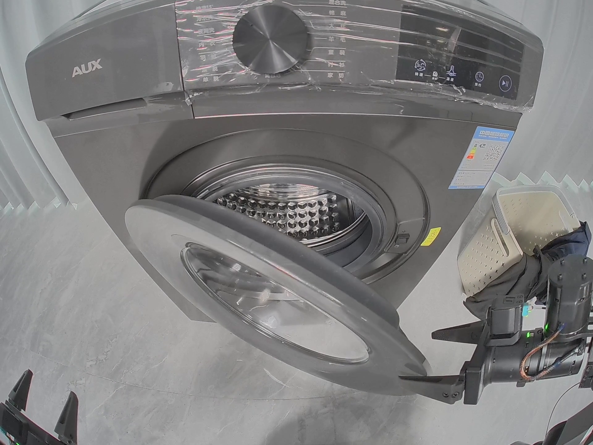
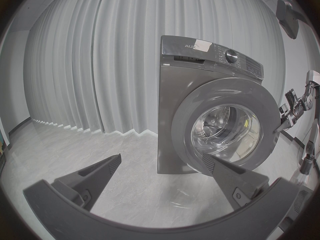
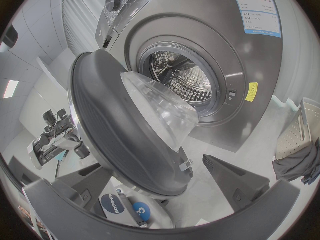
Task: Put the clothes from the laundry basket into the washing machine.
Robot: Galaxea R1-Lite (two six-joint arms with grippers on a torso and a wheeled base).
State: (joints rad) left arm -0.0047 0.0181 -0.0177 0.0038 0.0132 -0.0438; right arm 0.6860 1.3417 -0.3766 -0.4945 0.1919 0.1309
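The grey washing machine (image 1: 123, 156) is standing in the middle of the head view; its round door (image 1: 370, 322) is hanging open toward the camera, and the steel drum (image 1: 290, 211) is showing behind it, with no cloth visible in the part that can be seen. The cream laundry basket (image 1: 494, 248) is standing on the pale floor (image 1: 92, 292) at about 4 o'clock from the drum opening, just beside the machine's corner. Dark clothes (image 1: 522, 276) are hanging over the basket's near rim, partly inside and partly outside.

The right gripper (image 1: 417, 356) is sitting at about 4 o'clock in the head view, below the basket and apart from the clothes; its fingers are spread wide and are holding nothing. In the right wrist view the free edge of the door is lying between the two fingers (image 3: 233, 180). The lower fingertip is looking very close to the door's rim, but I cannot tell if it is touching.

The left gripper (image 1: 48, 384) is sitting at about 7 o'clock in the head view, well apart from the machine; its fingers (image 2: 100, 174) are also spread wide and are holding nothing. A grey curtain (image 2: 83, 67) is hanging behind the machine.
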